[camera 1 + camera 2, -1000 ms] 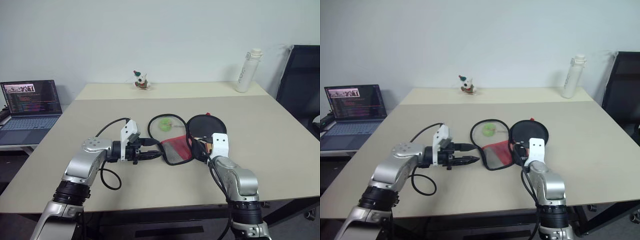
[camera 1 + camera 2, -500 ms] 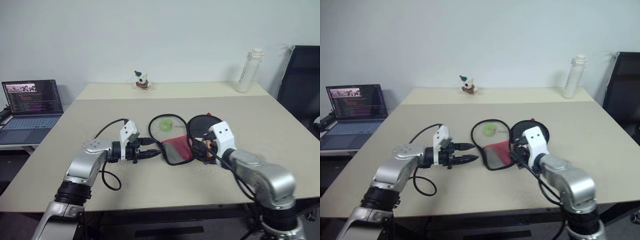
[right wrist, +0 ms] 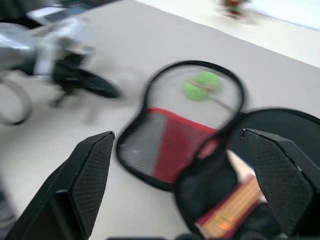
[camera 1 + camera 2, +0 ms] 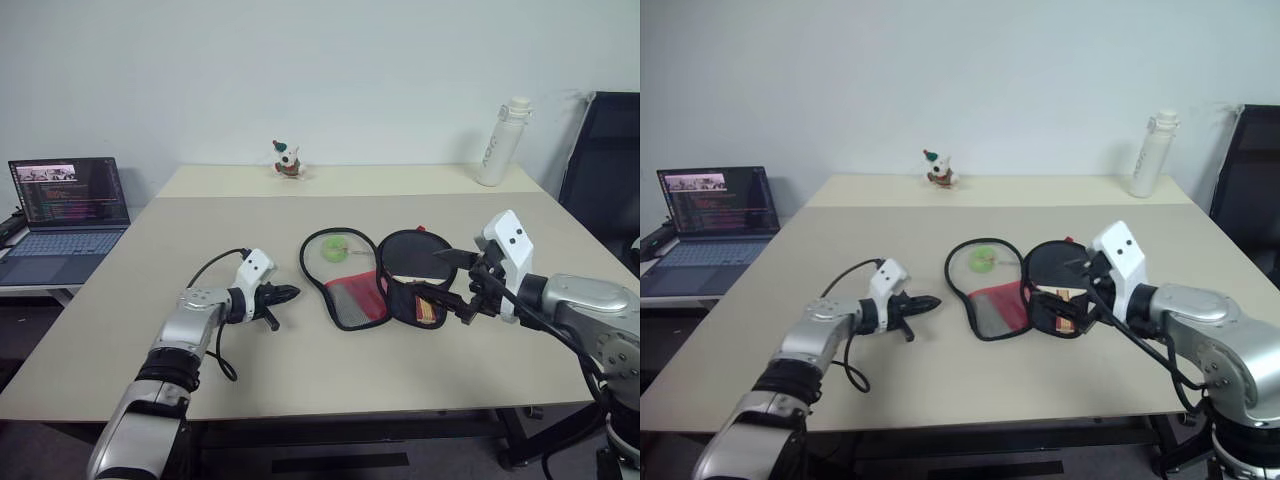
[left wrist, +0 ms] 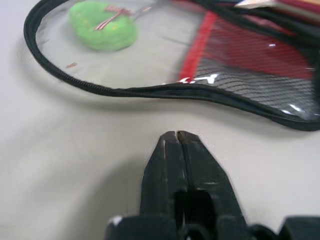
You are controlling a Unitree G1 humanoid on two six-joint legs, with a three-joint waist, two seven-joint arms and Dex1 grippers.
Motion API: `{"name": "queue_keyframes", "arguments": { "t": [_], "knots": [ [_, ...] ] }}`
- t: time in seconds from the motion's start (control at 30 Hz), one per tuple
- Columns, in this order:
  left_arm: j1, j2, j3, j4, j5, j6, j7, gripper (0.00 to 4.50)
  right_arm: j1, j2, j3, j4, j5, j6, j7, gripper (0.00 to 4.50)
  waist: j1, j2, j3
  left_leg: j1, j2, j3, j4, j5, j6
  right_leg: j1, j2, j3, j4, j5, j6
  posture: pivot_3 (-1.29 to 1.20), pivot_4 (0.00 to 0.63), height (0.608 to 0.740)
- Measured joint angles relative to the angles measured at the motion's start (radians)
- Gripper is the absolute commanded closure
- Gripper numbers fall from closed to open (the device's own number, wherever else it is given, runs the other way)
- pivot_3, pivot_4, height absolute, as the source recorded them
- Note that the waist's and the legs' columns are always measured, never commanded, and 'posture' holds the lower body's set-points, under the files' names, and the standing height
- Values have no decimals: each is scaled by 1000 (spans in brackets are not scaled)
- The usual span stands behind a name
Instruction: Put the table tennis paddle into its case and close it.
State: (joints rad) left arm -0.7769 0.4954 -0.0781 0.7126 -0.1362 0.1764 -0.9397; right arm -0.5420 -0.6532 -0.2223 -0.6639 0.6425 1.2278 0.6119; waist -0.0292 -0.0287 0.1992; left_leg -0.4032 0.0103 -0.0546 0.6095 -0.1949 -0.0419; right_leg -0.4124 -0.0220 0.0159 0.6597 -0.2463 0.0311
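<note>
The soft black-and-red paddle-shaped zip case (image 4: 365, 275) is lying unzipped and spread open in the middle of the beige desk (image 4: 180, 240). The black-faced table tennis paddle (image 4: 418, 270) is sitting in its right half, its light wooden handle partly hidden by the fabric. The left gripper (image 4: 283, 294) is resting near the case's mesh half, fingers pressed together. The right gripper (image 4: 458, 283) is hovering beside the paddle, fingers spread wide, holding nothing.

Beige table (image 4: 150, 260) against plain white wall (image 4: 300, 70); black chair (image 4: 605, 150) at right; laptop (image 4: 65, 205) on side desk.

Bare table (image 4: 150, 260) left of case (image 4: 345, 275) (open), bottle (image 4: 497, 140) at far edge
</note>
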Motion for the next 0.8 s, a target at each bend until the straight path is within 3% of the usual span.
{"name": "queue_keyframes", "arguments": {
  "t": [0.4,0.8],
  "knots": [
    [-221,-154,-13,417,103,-162,79,4454,71,-96,-6,-2,64,-74,48,0,3,-2,1,-1,-1,0,1,0,0,1,0,-1,-1,0,1,0,150,740],
    [-504,-378,30,470,86,-207,7,4454,181,-202,-108,6,72,-103,40,0,15,-6,3,-12,-2,-1,4,0,-1,-7,-1,-1,-2,2,3,0,150,740]
  ]
}}
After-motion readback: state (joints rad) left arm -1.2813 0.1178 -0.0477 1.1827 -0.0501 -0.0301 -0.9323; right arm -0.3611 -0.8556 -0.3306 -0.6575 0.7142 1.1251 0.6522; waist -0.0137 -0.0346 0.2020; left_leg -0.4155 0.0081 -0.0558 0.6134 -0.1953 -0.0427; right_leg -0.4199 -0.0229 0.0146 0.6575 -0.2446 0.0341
